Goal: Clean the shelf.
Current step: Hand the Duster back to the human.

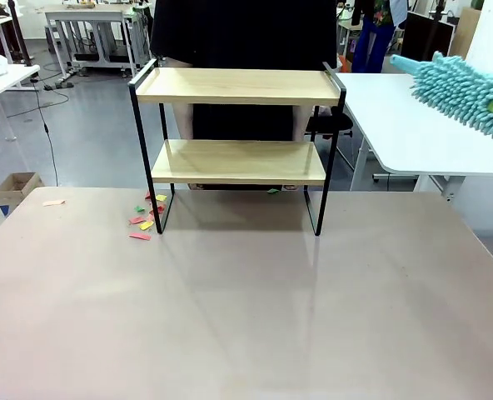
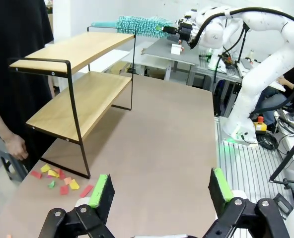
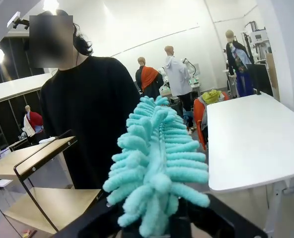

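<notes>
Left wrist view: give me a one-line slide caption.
Open left gripper over the table; right gripper holds a teal duster beside the shelf; paper scraps below.

Grey floor w/ soft sheen, black cable trailing across it. Cardboard box on floor by near table's left corner. White tables: one at right, another far left, a grey-framed bench at back. White walls, ceiling light glaring. Dark panels along left side in right wrist view.
</notes>
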Tool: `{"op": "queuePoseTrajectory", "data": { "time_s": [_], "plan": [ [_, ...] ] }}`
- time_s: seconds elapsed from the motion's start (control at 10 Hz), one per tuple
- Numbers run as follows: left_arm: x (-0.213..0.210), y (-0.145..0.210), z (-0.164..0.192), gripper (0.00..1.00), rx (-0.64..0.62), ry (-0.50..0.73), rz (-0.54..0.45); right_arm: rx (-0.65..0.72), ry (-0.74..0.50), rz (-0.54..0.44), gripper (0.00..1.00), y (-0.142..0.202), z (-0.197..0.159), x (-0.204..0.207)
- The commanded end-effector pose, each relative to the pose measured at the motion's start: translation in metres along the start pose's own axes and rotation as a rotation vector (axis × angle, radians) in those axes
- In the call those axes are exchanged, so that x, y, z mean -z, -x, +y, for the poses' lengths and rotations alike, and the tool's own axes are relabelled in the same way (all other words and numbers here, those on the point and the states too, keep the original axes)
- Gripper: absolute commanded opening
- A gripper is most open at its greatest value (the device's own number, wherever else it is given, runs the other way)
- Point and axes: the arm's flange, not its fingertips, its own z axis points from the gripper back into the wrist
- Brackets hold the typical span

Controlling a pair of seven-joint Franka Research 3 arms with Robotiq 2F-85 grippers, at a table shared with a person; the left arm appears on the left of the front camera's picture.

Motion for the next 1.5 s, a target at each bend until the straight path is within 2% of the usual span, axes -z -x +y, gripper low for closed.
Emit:
{"op": "queuePoseTrajectory", "data": {
  "time_s": [0.0,1.4],
  "plan": [
    [-0.0004,-0.0016,-0.0027,1.00,-0.001,0.005,-0.010,0.003,-0.002,-0.002,0.16,0.0011,0.0006,0.0015],
    [-0.0004,-0.0016,-0.0027,1.00,-0.001,0.005,-0.010,0.003,-0.002,-0.002,0.16,0.0011,0.0006,0.0015]
  ]
}}
